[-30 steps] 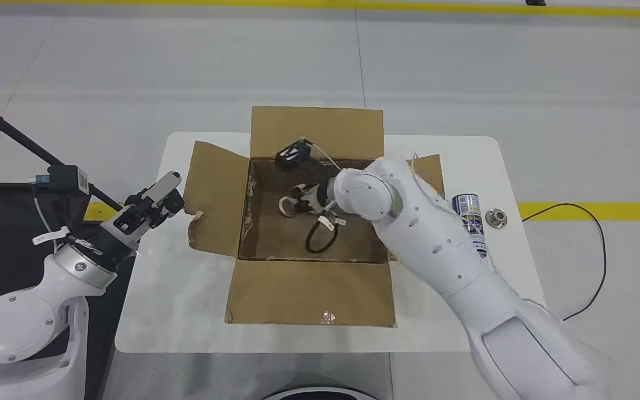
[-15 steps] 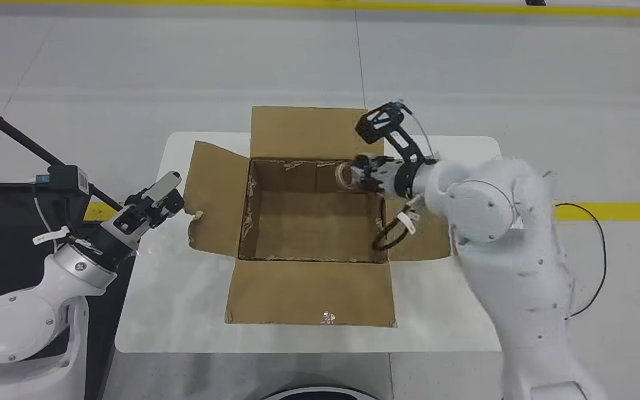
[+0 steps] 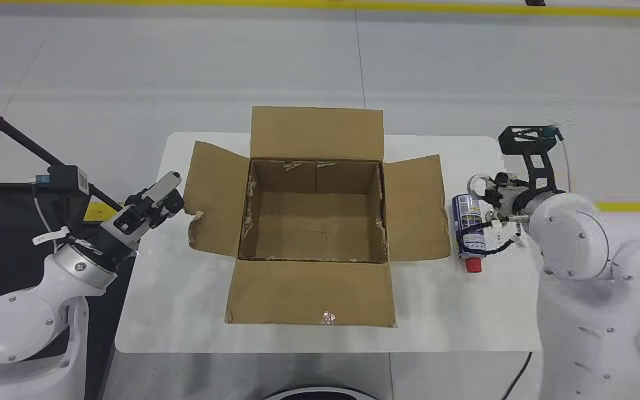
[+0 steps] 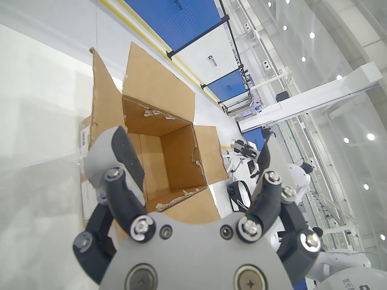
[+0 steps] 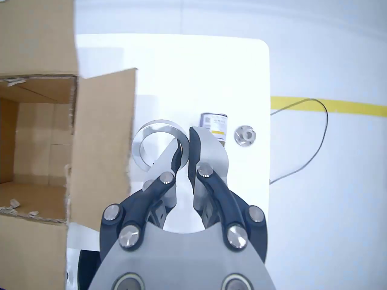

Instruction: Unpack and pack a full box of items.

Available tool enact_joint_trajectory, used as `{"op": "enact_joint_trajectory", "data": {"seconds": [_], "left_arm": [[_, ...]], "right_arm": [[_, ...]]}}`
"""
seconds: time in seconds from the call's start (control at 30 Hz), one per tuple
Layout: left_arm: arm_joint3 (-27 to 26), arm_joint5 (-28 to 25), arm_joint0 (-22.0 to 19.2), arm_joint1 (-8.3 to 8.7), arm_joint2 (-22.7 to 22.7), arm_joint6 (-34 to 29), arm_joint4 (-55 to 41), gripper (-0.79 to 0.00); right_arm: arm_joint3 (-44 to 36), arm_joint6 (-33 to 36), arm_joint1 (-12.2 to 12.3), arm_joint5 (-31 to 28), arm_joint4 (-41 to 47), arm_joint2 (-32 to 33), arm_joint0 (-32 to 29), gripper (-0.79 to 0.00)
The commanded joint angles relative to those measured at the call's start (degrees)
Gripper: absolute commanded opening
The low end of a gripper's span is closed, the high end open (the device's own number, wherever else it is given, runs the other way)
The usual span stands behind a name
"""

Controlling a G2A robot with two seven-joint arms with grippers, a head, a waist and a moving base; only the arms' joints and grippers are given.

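An open cardboard box (image 3: 310, 290) sits mid-table, its flaps spread and its inside bare (image 4: 178, 152). My right gripper (image 5: 184, 138) is shut on the rim of a silver metal ring (image 5: 137, 149), held above the table just right of the box's right flap (image 5: 102, 140). In the top view that gripper (image 3: 487, 195) hangs over a blue can (image 3: 466, 218) lying on its side. My left gripper (image 4: 193, 143) is open with nothing between its fingers. It stands off the table's left edge (image 3: 165, 195), pointing towards the box.
A small round metal fitting (image 5: 245, 135) lies right of the blue can (image 5: 214, 123), near the table's right edge. A black cable (image 5: 323, 122) curls on the floor beyond that edge. White table surface lies bare around the box.
My right arm rose out of the box and swung right, carrying the ring over the right flap to above the can. The left arm stayed still.
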Motion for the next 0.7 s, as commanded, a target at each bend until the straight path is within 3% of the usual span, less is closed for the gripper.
{"op": "enact_joint_trajectory", "data": {"seconds": [0.0, 0.27, 0.67], "left_arm": [[0.0, 0.0, 0.0, 0.0, 0.0, 0.0, 0.0, 0.0], [0.0, 0.0, 0.0, 0.0, 0.0, 0.0, 0.0, 0.0], [0.0, 0.0, 0.0, 0.0, 0.0, 0.0, 0.0, 0.0]], "right_arm": [[0.85, 0.84, 0.25, 0.32, -2.99, 1.32, -1.47, -0.785], [7.47, 0.84, 0.78, 1.52, -8.26, 3.9, -5.47, -0.785], [19.04, -2.44, 1.01, 1.28, -6.74, 5.2, -5.94, -0.785]]}}
